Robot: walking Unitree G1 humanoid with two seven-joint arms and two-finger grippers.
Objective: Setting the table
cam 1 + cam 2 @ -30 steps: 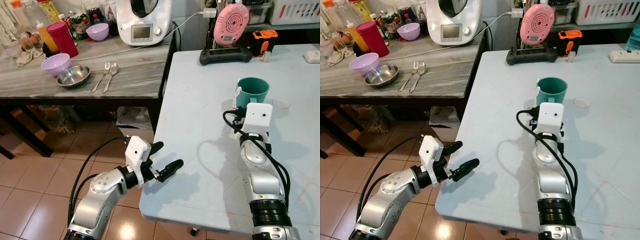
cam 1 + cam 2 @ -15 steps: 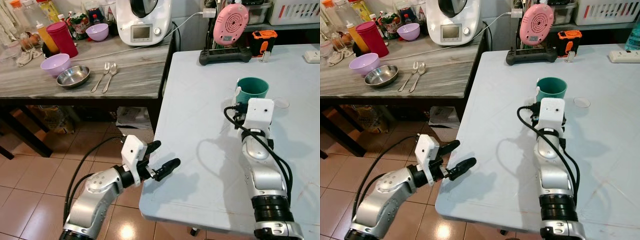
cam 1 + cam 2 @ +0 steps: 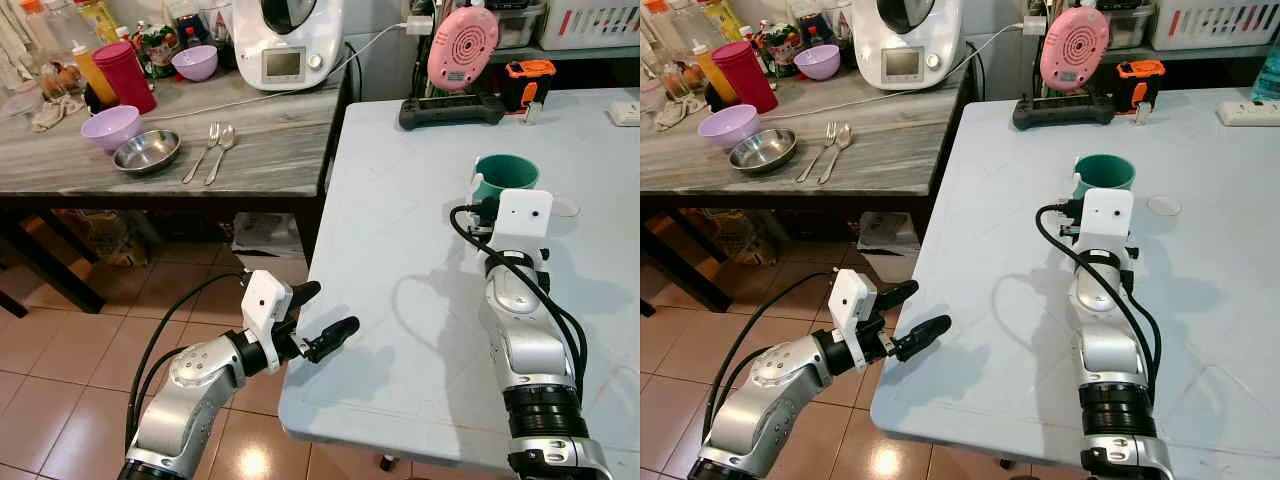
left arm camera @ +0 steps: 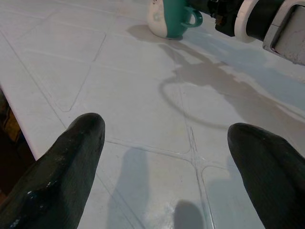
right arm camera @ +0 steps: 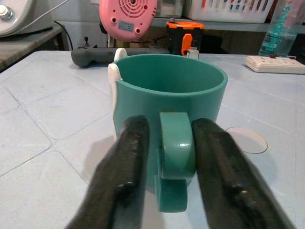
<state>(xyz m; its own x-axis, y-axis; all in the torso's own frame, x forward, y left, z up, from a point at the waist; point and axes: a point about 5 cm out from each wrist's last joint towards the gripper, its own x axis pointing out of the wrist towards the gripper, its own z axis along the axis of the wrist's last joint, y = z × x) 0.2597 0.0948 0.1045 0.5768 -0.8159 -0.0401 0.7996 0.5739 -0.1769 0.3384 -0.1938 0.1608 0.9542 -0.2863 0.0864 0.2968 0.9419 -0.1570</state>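
A teal mug (image 3: pixel 505 177) stands upright on a pale blue table (image 3: pixel 400 250), toward the table's far right. The right gripper (image 5: pixel 171 179) is at the mug: its two black fingers (image 5: pixel 125 176) sit one on each side of the mug's handle (image 5: pixel 175 157), close against it, w/ the handle between them. Can't tell if they are pressing it. In the head views the right arm's white wrist camera block (image 3: pixel 523 212) hides the fingers.

The left gripper (image 3: pixel 318 318) hangs just inside the table's near left edge, above the table top, fingers spread wide apart, holding nothing.

At the table's far edge stands a pink round device (image 3: pixel 462 46) on a black stand, w/ an orange-and-black tool (image 3: pixel 528 80) to its right. Left of the table is a grey wooden counter (image 3: pixel 150 160) w/ a fork and spoon (image 3: pixel 212 150), a steel bowl (image 3: pixel 147 153), a purple bowl (image 3: pixel 111 128), a red tumbler (image 3: pixel 126 77) and a white kitchen machine (image 3: pixel 287 40).
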